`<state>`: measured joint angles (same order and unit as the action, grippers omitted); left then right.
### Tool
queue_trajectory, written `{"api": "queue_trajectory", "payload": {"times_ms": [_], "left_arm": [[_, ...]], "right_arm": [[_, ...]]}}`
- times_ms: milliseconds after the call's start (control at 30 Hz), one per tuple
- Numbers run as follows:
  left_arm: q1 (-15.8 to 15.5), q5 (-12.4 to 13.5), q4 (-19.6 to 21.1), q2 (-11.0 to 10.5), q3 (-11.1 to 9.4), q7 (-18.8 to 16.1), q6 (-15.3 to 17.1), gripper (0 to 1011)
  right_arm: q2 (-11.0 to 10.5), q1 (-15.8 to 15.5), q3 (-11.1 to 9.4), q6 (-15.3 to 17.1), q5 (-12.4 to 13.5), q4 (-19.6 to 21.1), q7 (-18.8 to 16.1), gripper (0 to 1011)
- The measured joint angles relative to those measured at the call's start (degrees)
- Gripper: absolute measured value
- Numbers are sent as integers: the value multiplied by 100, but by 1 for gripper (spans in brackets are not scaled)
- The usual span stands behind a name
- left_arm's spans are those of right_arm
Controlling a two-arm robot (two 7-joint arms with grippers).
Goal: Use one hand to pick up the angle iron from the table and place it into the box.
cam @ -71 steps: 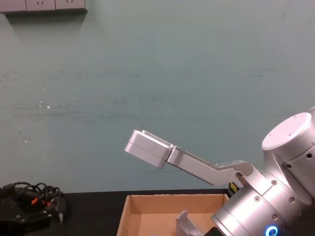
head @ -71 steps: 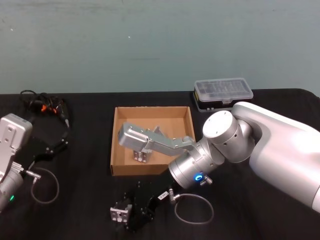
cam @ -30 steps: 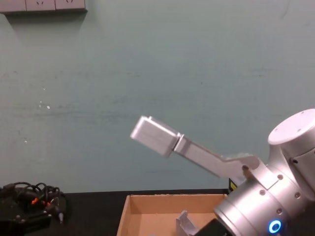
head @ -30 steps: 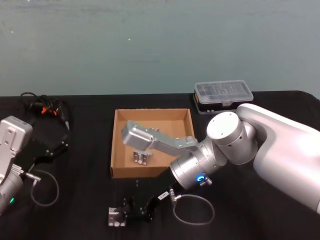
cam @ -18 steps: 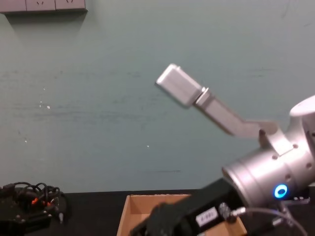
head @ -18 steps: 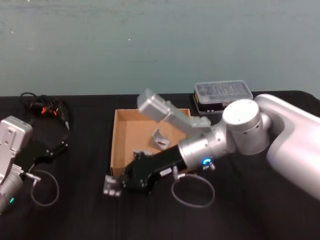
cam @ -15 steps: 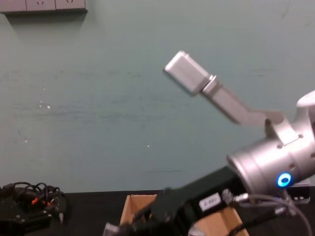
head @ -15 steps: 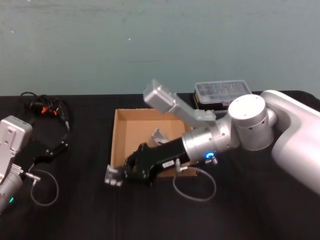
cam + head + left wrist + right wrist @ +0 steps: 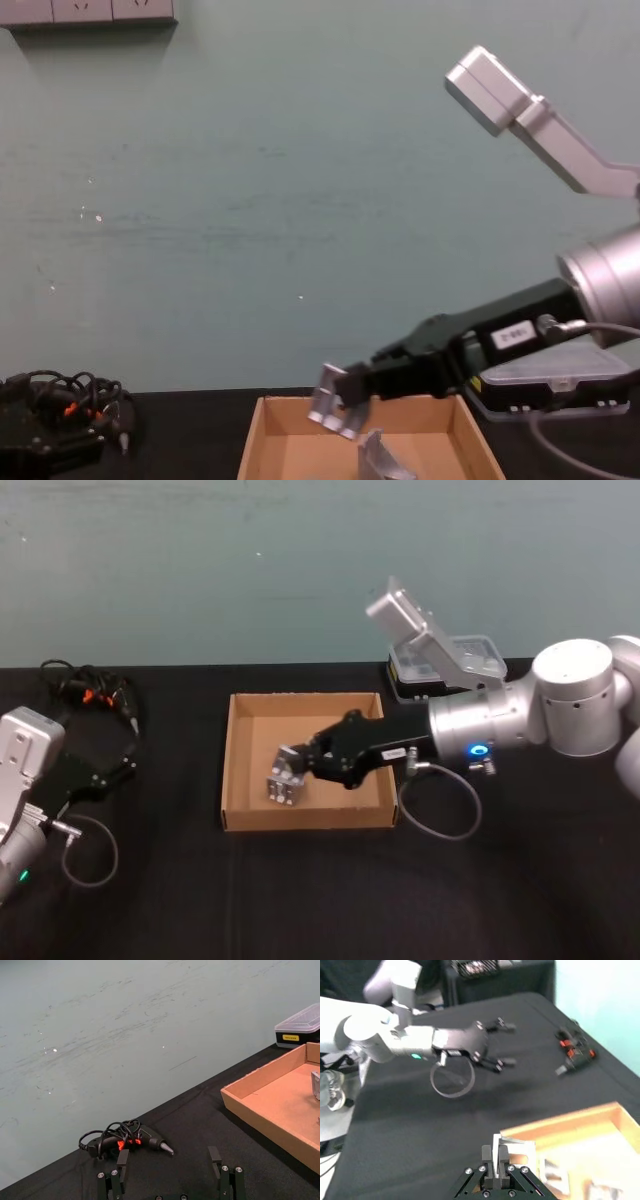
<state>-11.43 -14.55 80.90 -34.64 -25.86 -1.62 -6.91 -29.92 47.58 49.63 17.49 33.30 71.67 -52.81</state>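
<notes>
Your right gripper, clamped on the angle iron, holds it above the box, over another bracket lying inside; release from this height and it may bounce off that bracket.

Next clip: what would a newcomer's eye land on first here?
First, the right gripper reaching across the cardboard box, shut on an angle iron held in the air above the box floor. A second bracket lies in the box just below it. The left gripper sits parked at the table's left, near a tangled black cable.
</notes>
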Motion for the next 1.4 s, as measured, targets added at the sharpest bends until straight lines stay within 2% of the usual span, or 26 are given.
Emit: {"api": "queue_trajectory", "payload": {"times_ms": [200, 467, 700, 1000, 1400], "left_arm": [[0, 0, 0, 0, 0, 0, 0, 1000], [0, 0, 0, 0, 0, 0, 0, 1000], [0, 0, 0, 0, 0, 0, 0, 1000], [0, 0, 0, 0, 0, 0, 0, 1000], [0, 0, 0, 0, 0, 0, 0, 1000]], "right_arm": [[-211, -52, -44, 355, 42, -19, 156, 79], [-286, -179, -120, 431, 46, -91, 407, 79], [-175, -187, -95, 469, -101, -323, 525, 79], [117, -48, -29, 510, -423, -759, 635, 79], [433, 171, 114, 625, -778, -1263, 426, 79]]}}
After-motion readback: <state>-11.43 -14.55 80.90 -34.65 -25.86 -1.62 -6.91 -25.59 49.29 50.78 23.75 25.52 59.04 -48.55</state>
